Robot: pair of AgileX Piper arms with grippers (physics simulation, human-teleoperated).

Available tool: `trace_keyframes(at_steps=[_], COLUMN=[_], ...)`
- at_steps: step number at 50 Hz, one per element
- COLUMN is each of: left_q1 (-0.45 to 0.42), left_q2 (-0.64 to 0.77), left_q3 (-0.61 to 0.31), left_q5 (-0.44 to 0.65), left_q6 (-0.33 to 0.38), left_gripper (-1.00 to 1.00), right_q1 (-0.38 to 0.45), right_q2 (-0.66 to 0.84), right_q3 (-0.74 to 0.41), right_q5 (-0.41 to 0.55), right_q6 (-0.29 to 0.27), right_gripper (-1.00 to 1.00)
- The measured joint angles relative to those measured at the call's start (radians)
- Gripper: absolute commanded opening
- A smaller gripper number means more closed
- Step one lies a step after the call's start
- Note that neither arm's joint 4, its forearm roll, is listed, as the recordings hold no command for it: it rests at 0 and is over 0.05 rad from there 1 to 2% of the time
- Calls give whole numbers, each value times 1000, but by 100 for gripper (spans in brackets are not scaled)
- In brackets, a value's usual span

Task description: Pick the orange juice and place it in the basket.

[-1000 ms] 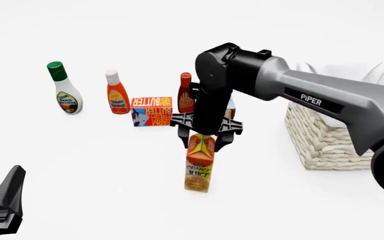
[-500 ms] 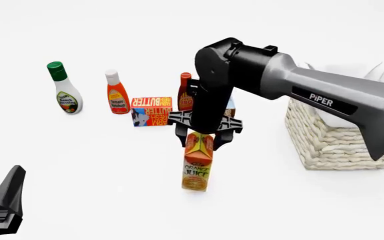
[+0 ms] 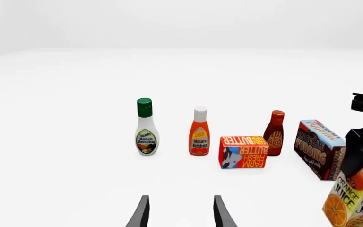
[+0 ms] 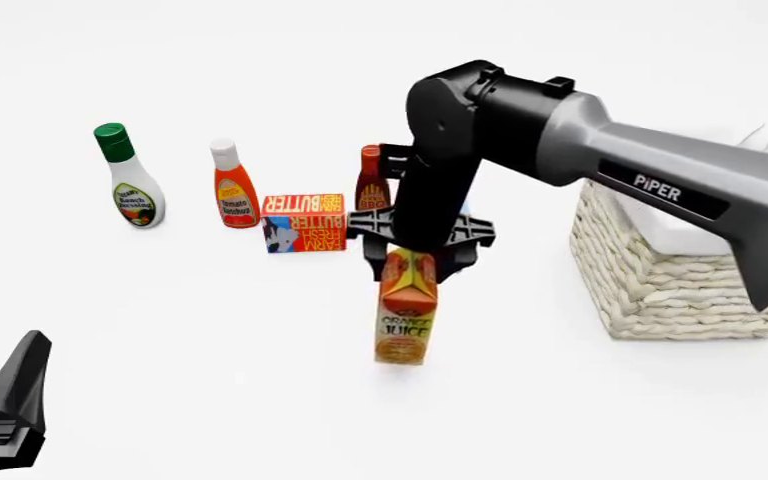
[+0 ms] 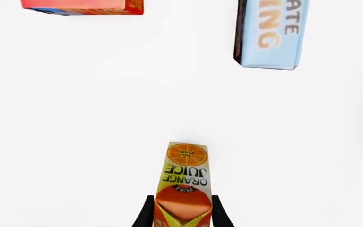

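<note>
The orange juice carton (image 4: 407,310) hangs upright by its gable top in the right hand (image 4: 418,262), whose fingers are closed on either side of the peak — it looks lifted clear of the table (image 4: 224,380), though with no shadow under it I can't be sure. So the pick appears done, while the carry to the wicker basket (image 4: 664,270), well off to the right, and the release into it are left. The left hand (image 3: 180,213) sits low at the near left, fingers parted, holding nothing — well away from the butter box (image 4: 303,222) and the bottles behind.
</note>
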Motion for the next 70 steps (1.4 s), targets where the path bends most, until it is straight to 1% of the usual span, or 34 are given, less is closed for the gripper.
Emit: trace_keyframes(at_steps=[11,31,38,61,70], left_q1=[0,0,0,0,0], left_q2=[0,0,0,0,0], left_q3=[0,0,0,0,0], left_q5=[0,0,0,0,0], left_q6=[0,0,0,0,0], left_gripper=[100,100,100,100,100], right_q1=[-20,-119,-149,-221,-237], right_q2=[-13,-39,-50,-86,-99], right_q3=[-11,-55,-71,-123,-147], right_q5=[0,0,0,0,0], right_q6=[-77,-318,-392,-571,-628], right_gripper=[-100,-100,-100,-100,-100])
